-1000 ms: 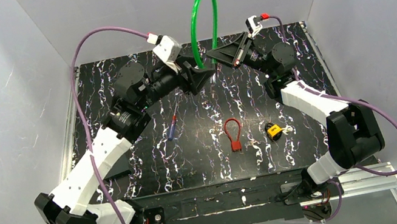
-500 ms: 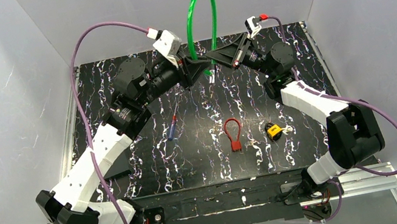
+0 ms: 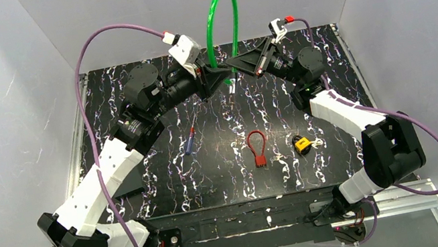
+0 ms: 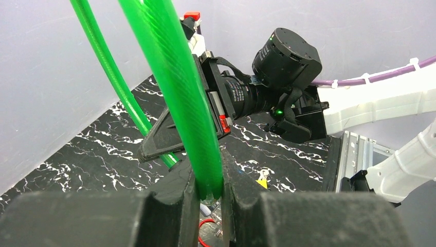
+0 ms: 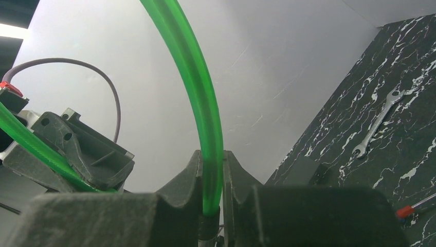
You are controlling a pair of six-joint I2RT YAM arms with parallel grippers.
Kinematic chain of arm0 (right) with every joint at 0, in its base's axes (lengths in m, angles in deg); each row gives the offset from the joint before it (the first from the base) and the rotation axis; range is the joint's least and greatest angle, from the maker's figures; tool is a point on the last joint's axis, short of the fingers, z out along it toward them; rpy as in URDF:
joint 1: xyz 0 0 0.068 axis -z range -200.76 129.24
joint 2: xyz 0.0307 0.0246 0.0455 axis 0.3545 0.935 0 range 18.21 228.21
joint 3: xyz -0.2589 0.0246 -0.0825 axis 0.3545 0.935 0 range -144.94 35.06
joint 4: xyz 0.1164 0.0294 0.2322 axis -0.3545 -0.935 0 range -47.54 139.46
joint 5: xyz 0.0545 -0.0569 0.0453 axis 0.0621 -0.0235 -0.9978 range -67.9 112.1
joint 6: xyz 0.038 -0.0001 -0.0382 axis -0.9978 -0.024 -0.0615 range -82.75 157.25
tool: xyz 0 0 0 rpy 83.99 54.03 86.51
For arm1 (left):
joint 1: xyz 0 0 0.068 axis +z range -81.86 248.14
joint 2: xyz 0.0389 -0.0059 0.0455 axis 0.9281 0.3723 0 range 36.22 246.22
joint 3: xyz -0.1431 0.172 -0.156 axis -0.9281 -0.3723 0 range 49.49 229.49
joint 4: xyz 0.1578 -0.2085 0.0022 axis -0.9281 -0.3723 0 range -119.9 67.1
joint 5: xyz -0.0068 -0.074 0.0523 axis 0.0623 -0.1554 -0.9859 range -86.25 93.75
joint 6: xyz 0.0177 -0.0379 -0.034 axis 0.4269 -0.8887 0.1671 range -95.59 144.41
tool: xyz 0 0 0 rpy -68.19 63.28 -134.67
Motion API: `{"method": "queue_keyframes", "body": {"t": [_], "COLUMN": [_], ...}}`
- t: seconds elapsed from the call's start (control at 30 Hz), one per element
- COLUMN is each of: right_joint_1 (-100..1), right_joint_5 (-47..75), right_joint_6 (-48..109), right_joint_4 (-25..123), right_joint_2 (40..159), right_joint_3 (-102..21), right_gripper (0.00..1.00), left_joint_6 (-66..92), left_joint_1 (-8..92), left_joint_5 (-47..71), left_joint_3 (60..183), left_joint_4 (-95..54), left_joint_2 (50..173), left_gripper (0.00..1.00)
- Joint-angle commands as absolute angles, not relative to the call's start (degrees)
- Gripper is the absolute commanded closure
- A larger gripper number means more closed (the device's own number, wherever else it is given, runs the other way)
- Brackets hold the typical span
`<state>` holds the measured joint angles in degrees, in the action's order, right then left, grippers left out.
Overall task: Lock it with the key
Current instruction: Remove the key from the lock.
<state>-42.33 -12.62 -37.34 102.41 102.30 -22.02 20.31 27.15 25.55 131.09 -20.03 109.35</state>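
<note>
The left gripper (image 4: 210, 198) has just clamped onto the green hoop (image 3: 211, 26), the right gripper (image 5: 211, 200) pinching its other end.

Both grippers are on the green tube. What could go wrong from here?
1. The green tube is bent into an arch between the left gripper and the right gripper. Each pinches only an end, so one end may spring free.
2. The two grippers sit very close together, so a small move could make them collide.
3. The key hangs at the end of the green lock, and no gripper is free for it.
</note>
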Motion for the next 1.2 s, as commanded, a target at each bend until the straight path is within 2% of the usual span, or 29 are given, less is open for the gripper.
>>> {"method": "queue_keyframes", "body": {"t": [0.0,0.27,0.37,0.53,0.6,0.83,0.93,1.0,1.13,1.17], "right_joint_1": [-41.7,-41.7,-41.7,-41.5,-41.5,-41.5,-41.5,-41.4,-41.1,-41.0], "right_joint_5": [-10.8,-11.3,-11.4,-11.1,-11.0,-11.0,-11.0,-11.0,-10.8,-10.7], "right_joint_6": [-33.8,-34.9,-34.2,-32.1,-32.4,-35.2,-35.5,-35.4,-35.5,-35.6], "right_joint_4": [101.7,102.6,102.1,100.2,100.8,102.9,103.0,103.0,102.7,102.7], "right_joint_2": [101.7,101.1,100.6,100.4,100.9,101.1,100.7,100.3,100.2,100.2], "right_joint_3": [-22.9,-23.6,-23.2,-22.4,-22.6,-24.1,-24.0,-23.7,-23.4,-23.5], "right_gripper": [0.99,0.99,0.99,0.99,0.99,0.99,0.99,0.99,0.99,0.99], "left_joint_6": [20.0,14.4,14.2,17.5,17.3,13.3,12.8,12.4,12.3,12.3], "left_joint_1": [27.2,27.5,27.5,27.7,27.8,27.8,27.9,28.0,28.4,28.5], "left_joint_5": [27.0,24.2,24.8,27.9,28.0,23.7,24.1,23.9,25.1,25.3], "left_joint_3": [134.2,123.8,127.7,143.3,145.6,131.2,128.8,128.1,125.2,124.5], "left_joint_4": [-16.3,-21.8,-19.8,-18.5,-21.0,-24.7,-25.5,-25.3,-24.5,-24.5], "left_joint_2": [104.2,106.0,107.1,108.8,109.2,107.0,106.9,106.2,103.7,103.0], "left_gripper": [1.0,1.0,1.0,1.0,1.0,1.0,0.99,0.91,0.6,0.55]}}
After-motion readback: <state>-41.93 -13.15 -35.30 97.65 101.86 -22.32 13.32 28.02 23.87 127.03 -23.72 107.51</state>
